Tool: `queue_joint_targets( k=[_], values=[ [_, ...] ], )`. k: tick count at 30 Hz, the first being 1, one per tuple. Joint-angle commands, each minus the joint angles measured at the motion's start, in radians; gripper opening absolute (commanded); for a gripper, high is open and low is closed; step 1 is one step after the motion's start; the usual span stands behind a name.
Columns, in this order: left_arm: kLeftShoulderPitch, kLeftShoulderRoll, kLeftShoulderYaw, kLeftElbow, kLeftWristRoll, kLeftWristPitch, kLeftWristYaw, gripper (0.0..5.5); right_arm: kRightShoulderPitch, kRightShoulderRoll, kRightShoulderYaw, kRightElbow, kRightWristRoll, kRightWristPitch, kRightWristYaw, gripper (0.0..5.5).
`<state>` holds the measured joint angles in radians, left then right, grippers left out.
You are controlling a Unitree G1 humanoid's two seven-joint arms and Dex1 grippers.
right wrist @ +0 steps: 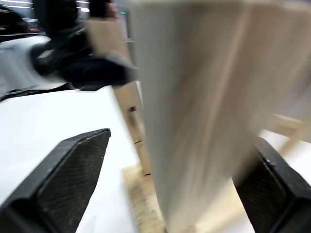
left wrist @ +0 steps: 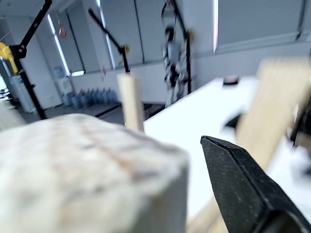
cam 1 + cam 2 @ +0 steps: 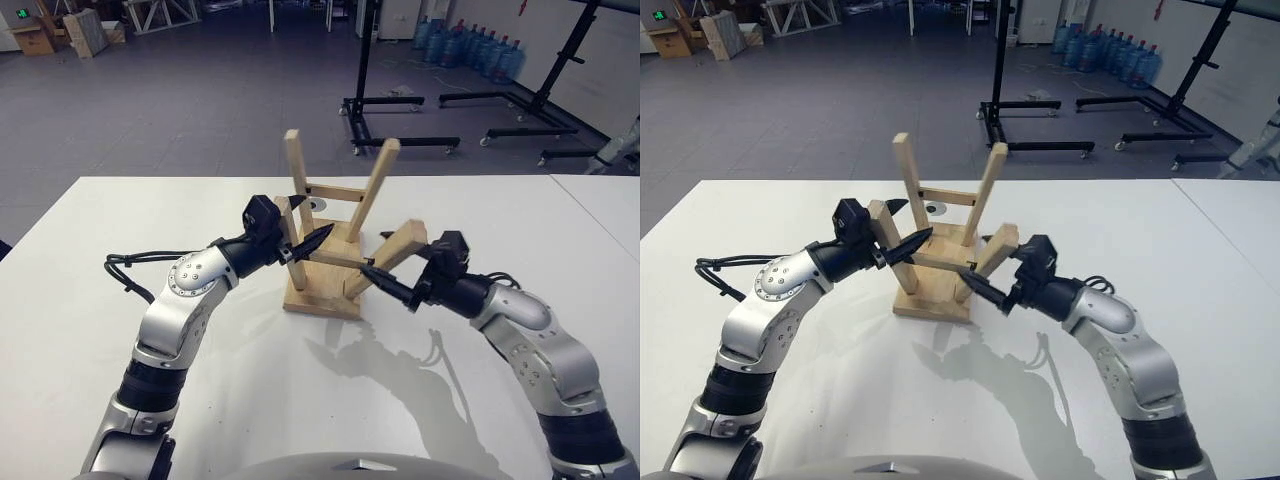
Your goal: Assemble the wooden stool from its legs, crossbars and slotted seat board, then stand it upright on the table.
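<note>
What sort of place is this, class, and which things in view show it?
Probably a lab or workshop hall: black wheeled stands on a grey floor, water bottles lined up at the back, cardboard boxes in a corner.

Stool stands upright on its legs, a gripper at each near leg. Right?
No: the stool is upside down, seat board flat on the table, legs up, per the left eye view. The left gripper and right gripper are at its near legs.
</note>
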<state>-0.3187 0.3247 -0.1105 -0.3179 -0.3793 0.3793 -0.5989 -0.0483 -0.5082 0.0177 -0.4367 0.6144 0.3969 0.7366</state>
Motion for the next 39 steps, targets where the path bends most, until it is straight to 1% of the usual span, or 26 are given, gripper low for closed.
queue_joint_targets(
  k=[1,3,10,14,17,20,23,28,32,39],
  values=[
    [-0.046,0.023,0.014,-0.007,-0.005,0.012,-0.017,3.67,-0.026,0.013,0.006,-0.021,0.025,0.02,0.006,4.07],
    [-0.042,0.042,0.027,0.014,0.01,0.007,-0.018,3.67,-0.023,0.006,0.0,-0.037,0.044,0.033,0.016,4.07],
    [0.01,0.079,0.089,0.185,0.053,-0.052,-0.014,3.67,0.002,-0.123,-0.021,-0.146,0.181,0.153,0.149,4.07],
    [-0.008,0.055,0.087,0.258,0.083,-0.096,0.006,3.67,-0.024,-0.19,-0.038,-0.22,0.304,0.232,0.201,4.07],
    [-0.03,0.041,0.079,0.305,0.111,-0.132,0.018,3.67,-0.07,-0.2,-0.021,-0.233,0.363,0.272,0.213,4.07],
    [-0.084,0.007,0.069,0.386,0.131,-0.178,0.023,3.67,-0.094,-0.197,-0.013,-0.218,0.371,0.283,0.21,4.07],
    [-0.127,-0.024,0.064,0.438,0.127,-0.232,-0.004,3.67,-0.086,-0.209,-0.038,-0.174,0.359,0.281,0.222,4.07],
    [-0.132,-0.04,0.073,0.438,0.097,-0.276,-0.061,3.67,0.04,-0.264,-0.088,-0.017,0.268,0.24,0.291,4.07],
    [-0.09,-0.016,0.097,0.37,0.078,-0.255,-0.078,3.67,0.071,-0.261,-0.066,0.101,0.167,0.172,0.33,4.07],
    [-0.079,0.004,0.119,0.275,0.018,-0.203,-0.098,3.67,-0.005,-0.203,-0.023,0.488,-0.101,-0.071,0.327,4.07]
  ],
)
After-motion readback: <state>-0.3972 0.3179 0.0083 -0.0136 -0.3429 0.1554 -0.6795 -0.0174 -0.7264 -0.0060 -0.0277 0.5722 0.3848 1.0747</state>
